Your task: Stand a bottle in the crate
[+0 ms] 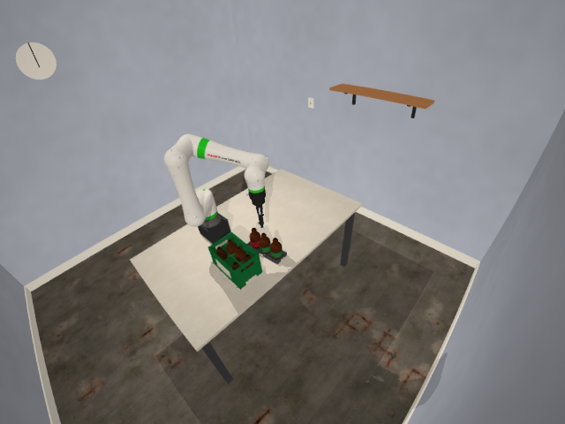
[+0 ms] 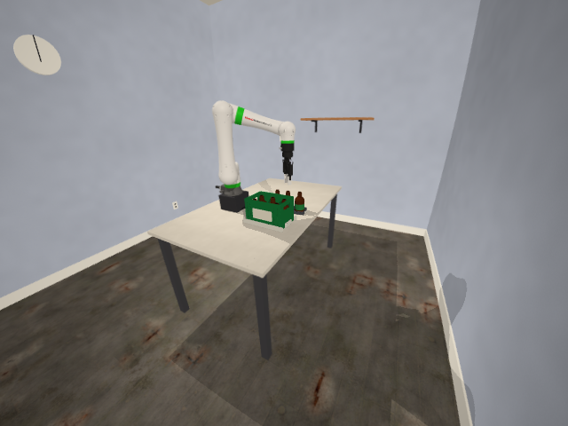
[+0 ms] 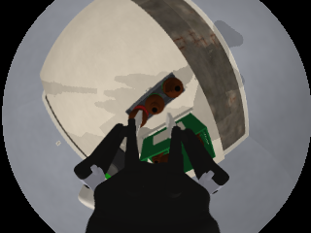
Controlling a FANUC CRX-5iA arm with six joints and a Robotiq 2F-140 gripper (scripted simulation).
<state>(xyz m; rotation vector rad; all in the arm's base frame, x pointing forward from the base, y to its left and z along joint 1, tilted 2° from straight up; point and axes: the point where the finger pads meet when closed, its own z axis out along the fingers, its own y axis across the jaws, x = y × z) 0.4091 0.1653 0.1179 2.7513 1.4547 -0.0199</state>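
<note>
A green crate [image 1: 249, 274] [image 2: 269, 216] [image 3: 196, 126] stands on the table and holds several brown bottles [image 1: 231, 247] [image 2: 265, 198]. Right beside it a small dark tray [image 1: 276, 261] [image 2: 300, 212] [image 3: 159, 87] carries three upright brown bottles in a row: one with a red label [image 1: 254, 238] and two with green labels [image 1: 265, 242] [image 1: 275, 246]. The wrist view shows their caps [image 3: 171, 87] [image 3: 155, 105]. My gripper [image 1: 260, 223] [image 2: 287, 176] [image 3: 154, 116] hangs above the tray's row of bottles, pointing down. Its fingers are partly open and hold nothing.
The pale table [image 1: 310, 200] [image 2: 215, 233] [image 3: 85, 78] has the arm's black base [image 1: 210, 230] [image 2: 232, 201] just behind the crate. The tray sits close to the table's near right edge. A wooden shelf [image 1: 382, 95] [image 2: 336, 119] is on the far wall.
</note>
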